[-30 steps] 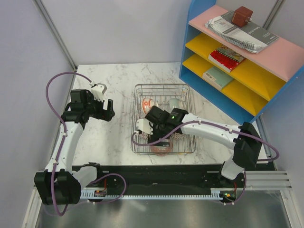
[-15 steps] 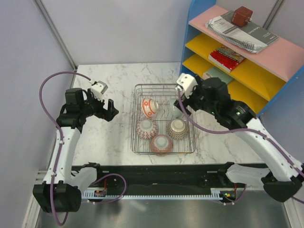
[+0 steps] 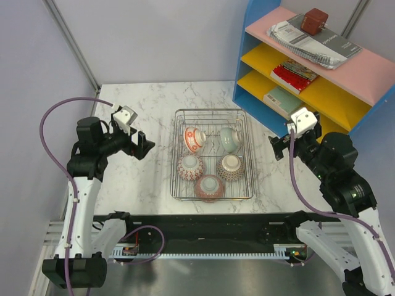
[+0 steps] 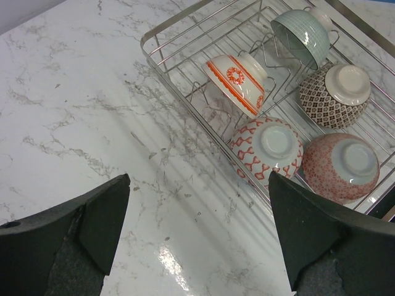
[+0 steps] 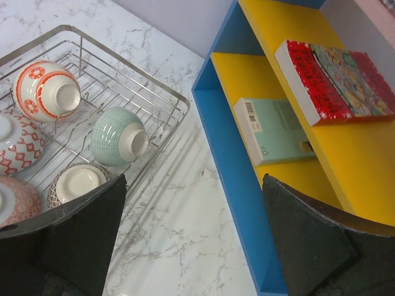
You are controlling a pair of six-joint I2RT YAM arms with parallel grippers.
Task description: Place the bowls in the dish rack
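Note:
The silver wire dish rack (image 3: 213,113) sits mid-table and holds five bowls. At the back are the red-orange patterned bowl (image 3: 194,139) and the pale teal bowl (image 3: 229,139), both on their sides. In front are a red-and-white patterned bowl (image 3: 191,166), a grey patterned bowl (image 3: 230,166) and a reddish speckled bowl (image 3: 209,187), upside down. The rack (image 4: 185,31) and bowls also show in the left wrist view, and the rack (image 5: 162,92) in the right wrist view. My left gripper (image 3: 143,145) is open and empty, left of the rack. My right gripper (image 3: 281,148) is open and empty, right of the rack.
A blue shelf unit (image 3: 308,74) with pink and yellow shelves stands at the back right, holding books (image 3: 295,75) and a brown box (image 3: 315,22). Its blue edge (image 5: 231,179) is close to my right gripper. Grey walls bound the back and left.
My right arm has pulled up and away from the rack to the right, near the shelf. My left arm has risen slightly. All bowls now show uncovered in the rack.

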